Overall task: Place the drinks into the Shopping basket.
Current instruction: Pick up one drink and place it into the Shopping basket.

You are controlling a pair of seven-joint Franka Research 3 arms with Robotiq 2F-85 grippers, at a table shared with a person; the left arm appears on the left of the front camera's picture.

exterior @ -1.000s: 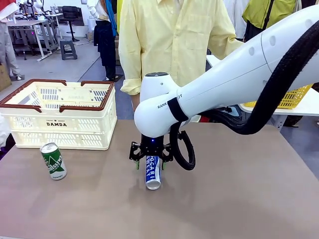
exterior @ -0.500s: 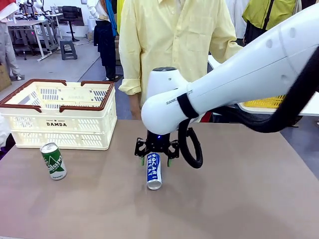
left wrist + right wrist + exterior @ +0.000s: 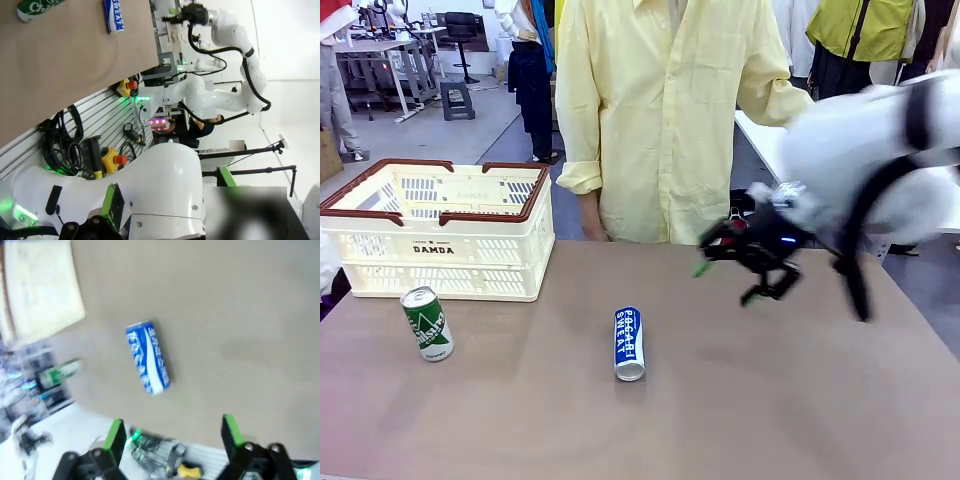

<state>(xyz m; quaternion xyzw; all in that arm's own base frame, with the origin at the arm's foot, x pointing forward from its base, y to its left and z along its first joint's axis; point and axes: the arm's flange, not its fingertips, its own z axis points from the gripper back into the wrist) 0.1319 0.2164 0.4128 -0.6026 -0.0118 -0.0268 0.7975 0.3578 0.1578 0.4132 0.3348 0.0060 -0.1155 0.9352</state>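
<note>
Right gripper (image 3: 726, 282), black with green pads, hangs blurred above the right half of the table (image 3: 790, 400), toward its far edge. Its two fingers are spread apart and hold nothing. In its wrist view the pads (image 3: 116, 436) rise as flat green strips.

Nearest to it, about mid-table, the slim blue-and-white can (image 3: 629, 343) lies on its side. It is a smooth metal cylinder with lettering along its length and a silvery end facing the near edge.

Near the table's left edge the green-and-white can (image 3: 427, 323) stands upright on the matte brown tabletop.

Just behind that can, at the far left corner, sits the Shopping basket (image 3: 490, 262). It is cream lattice plastic, boxy, with a brown-red rim.

The left gripper (image 3: 170, 192) has its fingers apart and empty.
</note>
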